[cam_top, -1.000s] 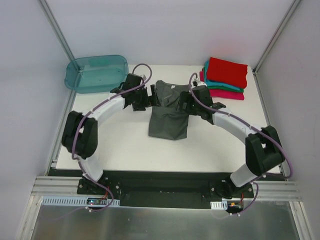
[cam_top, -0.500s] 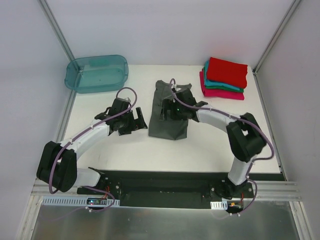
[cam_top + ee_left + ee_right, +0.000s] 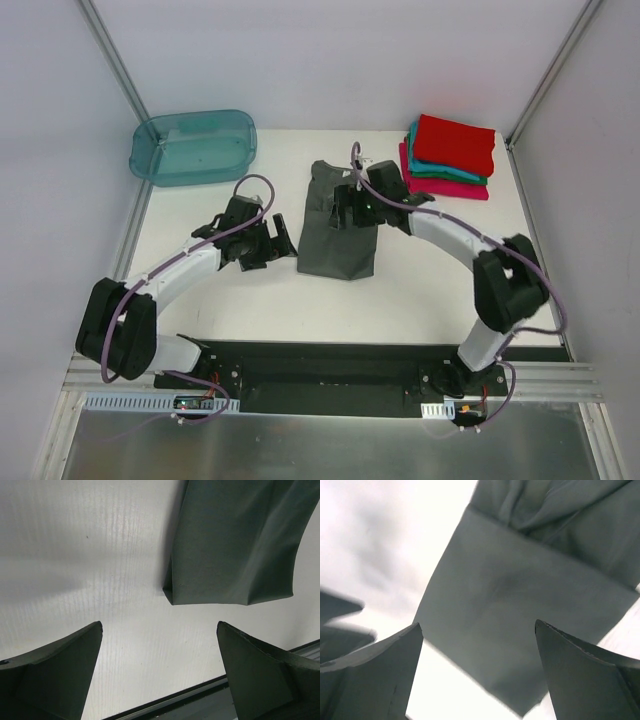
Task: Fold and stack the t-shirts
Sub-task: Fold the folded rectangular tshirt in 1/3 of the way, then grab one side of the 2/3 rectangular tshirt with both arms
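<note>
A dark grey t-shirt [image 3: 338, 240] lies partly folded into a long strip at the table's middle. It also shows in the left wrist view [image 3: 235, 545] and the right wrist view [image 3: 520, 615]. A stack of folded t-shirts, red [image 3: 455, 143] over teal [image 3: 440, 172] over magenta-pink [image 3: 450, 188], sits at the back right. My left gripper [image 3: 272, 240] is open and empty, just left of the grey shirt. My right gripper [image 3: 345, 207] is open and empty, over the shirt's upper part.
A translucent teal plastic tub [image 3: 193, 147] stands at the back left corner. Grey walls enclose the table on three sides. The black base rail [image 3: 330, 365] runs along the near edge.
The left arm swung back from the shirt's top to the table left of it. The right gripper moved left over the shirt. The shirt's left side now lies folded in.
</note>
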Tool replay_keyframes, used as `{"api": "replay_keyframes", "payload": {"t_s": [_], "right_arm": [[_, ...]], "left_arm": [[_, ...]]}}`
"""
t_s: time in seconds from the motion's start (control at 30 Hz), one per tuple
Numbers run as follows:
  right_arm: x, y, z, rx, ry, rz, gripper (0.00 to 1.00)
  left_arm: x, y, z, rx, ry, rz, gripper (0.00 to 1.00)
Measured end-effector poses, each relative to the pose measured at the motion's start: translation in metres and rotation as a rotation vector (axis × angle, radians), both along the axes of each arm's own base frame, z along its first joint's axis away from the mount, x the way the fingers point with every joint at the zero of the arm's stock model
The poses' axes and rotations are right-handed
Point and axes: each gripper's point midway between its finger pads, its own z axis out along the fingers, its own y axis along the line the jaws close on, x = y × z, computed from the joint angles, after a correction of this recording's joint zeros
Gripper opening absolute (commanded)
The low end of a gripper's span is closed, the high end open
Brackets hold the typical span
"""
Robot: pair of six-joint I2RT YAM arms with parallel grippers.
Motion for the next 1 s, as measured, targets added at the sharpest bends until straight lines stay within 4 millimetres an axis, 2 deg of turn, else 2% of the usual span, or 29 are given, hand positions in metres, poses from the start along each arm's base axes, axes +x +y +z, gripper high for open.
{"api": "replay_keyframes", "payload": {"t_s": [0.17, 0.23, 0.37, 0.5, 0.63, 0.83, 0.9, 1.0], "right_arm": [[-0.066, -0.006, 0.029, 0.083, -0.038, 0.117, 0.96], [-0.087, -0.003, 0.026, 0.125, -0.018, 0.149, 0.96], [-0.117, 0.006, -0.001, 0.144, 0.091, 0.177, 0.96], [-0.126, 0.005, -0.023, 0.129, 0.152, 0.151, 0.96], [-0.125, -0.003, -0.036, 0.110, 0.171, 0.111, 0.96], [-0.129, -0.027, -0.067, 0.041, 0.203, 0.042, 0.96], [-0.130, -0.030, -0.070, 0.037, 0.205, 0.032, 0.96], [-0.127, -0.031, -0.069, 0.040, 0.196, 0.021, 0.96]], "left_arm": [[0.001, -0.012, -0.014, -0.041, 0.058, -0.007, 0.83], [0.001, -0.016, -0.023, -0.042, 0.089, -0.006, 0.77], [0.004, -0.032, -0.036, -0.042, 0.140, -0.025, 0.67], [0.013, -0.044, -0.046, -0.040, 0.166, -0.032, 0.54], [0.015, -0.048, -0.056, -0.036, 0.193, -0.027, 0.53], [0.024, -0.053, -0.059, -0.042, 0.197, -0.019, 0.39], [0.025, -0.054, -0.060, -0.044, 0.198, -0.019, 0.33], [0.025, -0.055, -0.062, -0.046, 0.205, -0.015, 0.18]]}}
